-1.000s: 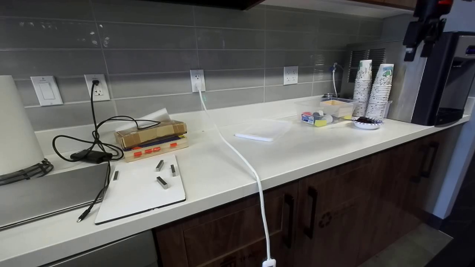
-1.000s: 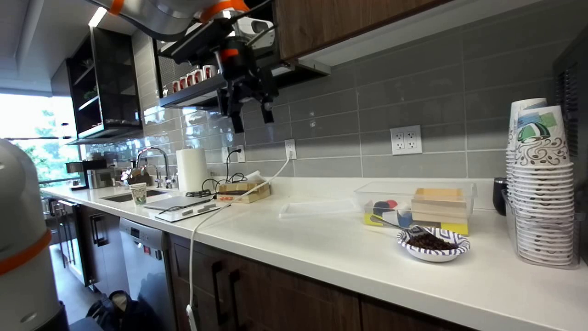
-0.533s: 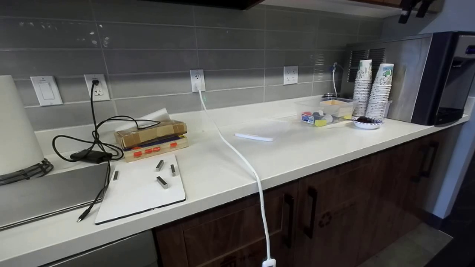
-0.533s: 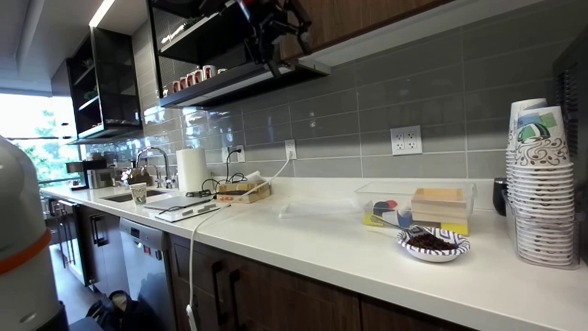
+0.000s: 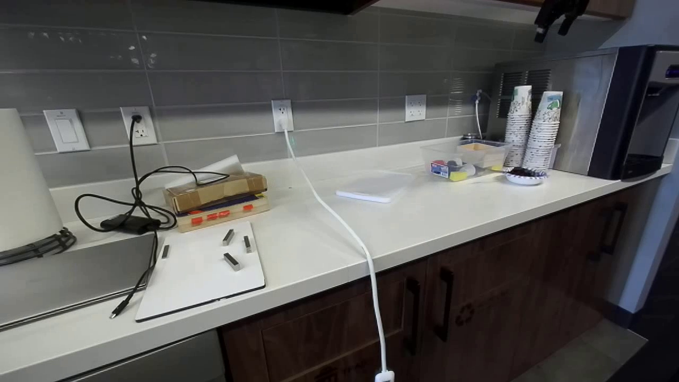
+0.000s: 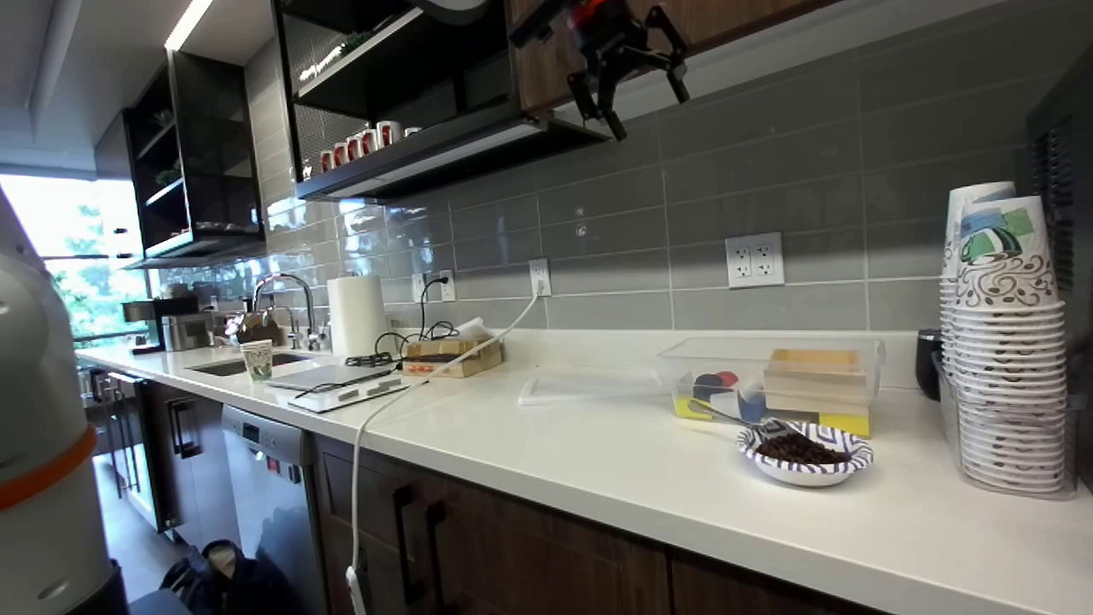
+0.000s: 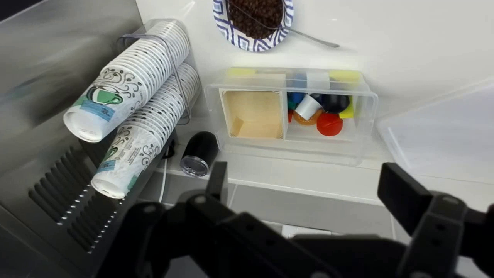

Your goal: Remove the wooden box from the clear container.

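Gripper (image 7: 305, 185): spread, empty. Box (image 7: 252, 110): left side of tub (image 7: 368, 116), wrist view; seemingly tight fit could drag tub along.

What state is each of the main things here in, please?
Gripper, open, holding nothing
Clear container, uncovered, coloured pieces inside
Wooden box, empty, open-topped, inside the container
Bowl, holding dark beans
Paper cups, stacked upside down
White cable, plugged in
Black cable, plugged in
Cabinet doors, shut
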Available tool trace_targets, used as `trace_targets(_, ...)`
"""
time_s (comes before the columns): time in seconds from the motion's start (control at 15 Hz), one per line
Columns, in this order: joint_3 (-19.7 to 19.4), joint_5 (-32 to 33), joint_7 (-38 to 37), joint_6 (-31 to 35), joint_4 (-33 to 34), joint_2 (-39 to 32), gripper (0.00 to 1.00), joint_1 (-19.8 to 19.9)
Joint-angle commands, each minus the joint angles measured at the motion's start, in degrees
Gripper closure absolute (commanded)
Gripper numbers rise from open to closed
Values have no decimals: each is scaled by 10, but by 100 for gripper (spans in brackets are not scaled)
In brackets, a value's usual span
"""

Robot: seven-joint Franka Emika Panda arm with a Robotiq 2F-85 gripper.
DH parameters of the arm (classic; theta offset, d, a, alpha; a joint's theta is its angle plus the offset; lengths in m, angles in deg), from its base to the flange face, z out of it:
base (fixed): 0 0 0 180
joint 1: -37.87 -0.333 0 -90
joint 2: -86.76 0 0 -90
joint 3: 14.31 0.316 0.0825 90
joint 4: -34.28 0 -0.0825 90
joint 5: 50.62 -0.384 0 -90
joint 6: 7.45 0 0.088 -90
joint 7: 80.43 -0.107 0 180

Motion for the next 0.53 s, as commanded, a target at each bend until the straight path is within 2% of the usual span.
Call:
trace_targets(0.0,-8,-66,31,-16,113,-116,0,8)
trace_targets(0.47,15,-126,15,-55,251,-284,0,64)
